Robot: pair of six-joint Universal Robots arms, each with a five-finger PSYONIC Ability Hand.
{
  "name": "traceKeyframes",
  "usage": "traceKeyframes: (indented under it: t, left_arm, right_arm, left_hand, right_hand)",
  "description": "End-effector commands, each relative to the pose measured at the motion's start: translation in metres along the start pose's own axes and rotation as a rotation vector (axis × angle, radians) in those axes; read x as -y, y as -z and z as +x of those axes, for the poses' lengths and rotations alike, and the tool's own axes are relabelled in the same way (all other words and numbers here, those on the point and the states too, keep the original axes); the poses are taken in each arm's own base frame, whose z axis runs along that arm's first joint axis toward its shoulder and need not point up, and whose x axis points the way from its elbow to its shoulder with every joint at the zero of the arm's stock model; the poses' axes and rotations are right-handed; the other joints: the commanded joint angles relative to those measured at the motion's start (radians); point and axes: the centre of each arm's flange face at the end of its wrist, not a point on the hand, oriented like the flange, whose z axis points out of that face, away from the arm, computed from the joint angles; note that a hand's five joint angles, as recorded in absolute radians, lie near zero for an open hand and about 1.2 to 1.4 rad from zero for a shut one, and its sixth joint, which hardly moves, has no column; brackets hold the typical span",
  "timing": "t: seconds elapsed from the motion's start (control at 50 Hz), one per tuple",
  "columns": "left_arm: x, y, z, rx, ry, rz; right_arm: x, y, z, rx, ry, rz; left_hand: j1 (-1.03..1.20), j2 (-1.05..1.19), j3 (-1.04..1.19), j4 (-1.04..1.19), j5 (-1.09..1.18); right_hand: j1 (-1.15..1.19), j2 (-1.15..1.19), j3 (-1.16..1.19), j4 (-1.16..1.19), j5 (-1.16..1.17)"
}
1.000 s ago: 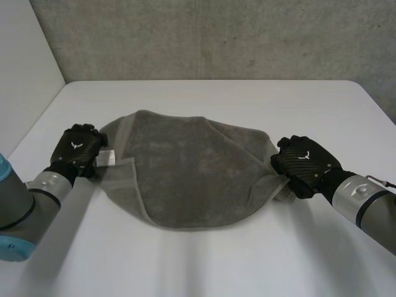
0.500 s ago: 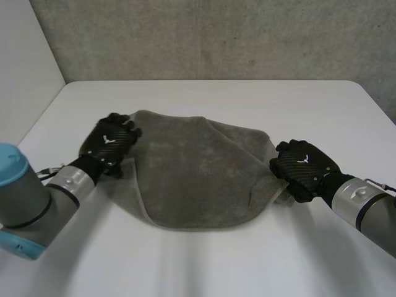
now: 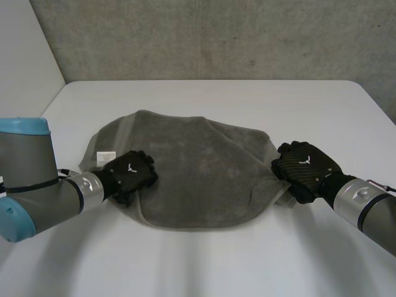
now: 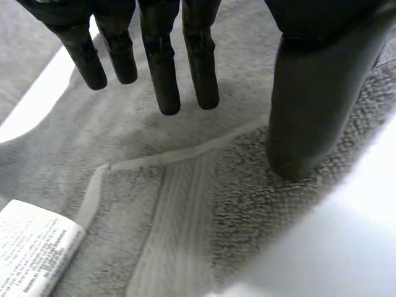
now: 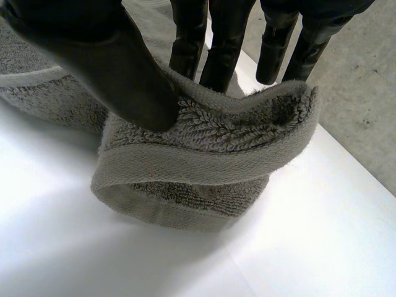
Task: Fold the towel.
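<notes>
Towel lies spread and rumpled across the middle of the white counter, grey and rounded in outline, with a hemmed border turned over on the side toward the counter's near edge. The left robot hand sits on the towel's near-left part, just beside the white label. From its wrist camera, the fingers are straight and held over the cloth, the thumb has its tip set down on the pile, and nothing is grasped. Over toward the counter's right edge, the right robot hand has the towel's right border, with its thumb on top of a rolled fold and its fingers behind it, pinching the cloth between them.
</notes>
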Motion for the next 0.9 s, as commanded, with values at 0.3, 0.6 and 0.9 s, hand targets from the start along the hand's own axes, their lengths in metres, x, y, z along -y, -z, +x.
traceKeyframes:
  t: [0.3,0.6,0.9]
  left_arm:
    - [0.003,0.024,0.003,-0.041,0.053,-0.053]
    - [-0.014,0.031,-0.010,-0.002,0.090,-0.088]
    - [-0.001,0.033,0.002,-0.053,0.012,-0.017]
  right_arm:
    - [0.000,0.000,-0.002,0.005,0.000,-0.002]
    - [0.000,0.001,-0.006,0.016,0.002,-0.003]
    - [-0.001,0.002,-0.008,0.020,-0.001,-0.007]
  left_hand:
    - [0.119,0.119,-0.058,-0.066,0.119]
    - [0.107,0.107,-0.058,-0.066,0.107]
    - [-0.080,-0.081,-0.058,-0.066,-0.081]
  right_hand:
    - [0.080,0.101,-0.053,-0.076,0.081]
    - [0.080,0.101,-0.053,-0.076,0.081]
    - [0.080,0.101,-0.053,-0.076,0.081]
